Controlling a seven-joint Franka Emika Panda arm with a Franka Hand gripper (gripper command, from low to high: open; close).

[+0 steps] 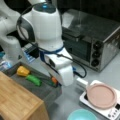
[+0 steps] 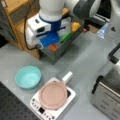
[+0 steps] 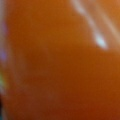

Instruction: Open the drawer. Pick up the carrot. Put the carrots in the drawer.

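The dark grey drawer (image 1: 50,93) (image 2: 63,48) stands pulled out of the wooden-topped cabinet (image 1: 17,100) (image 2: 15,6). The orange carrot (image 1: 54,80) (image 2: 53,47) shows in both front views at the tip of the white hand, just inside the drawer's front wall. It fills the whole wrist view (image 3: 60,65). My gripper (image 1: 56,79) (image 2: 51,45) sits over that corner of the drawer, shut on the carrot, with its fingers hidden behind the hand.
A yellow toy vegetable (image 1: 23,71) (image 2: 75,26) and a green one (image 1: 33,80) (image 2: 65,37) lie in the drawer. A silver toaster oven (image 1: 92,42) (image 2: 107,92), a pink pan (image 1: 101,96) (image 2: 53,95) on a white cooktop and a teal bowl (image 1: 81,115) (image 2: 28,77) stand nearby.
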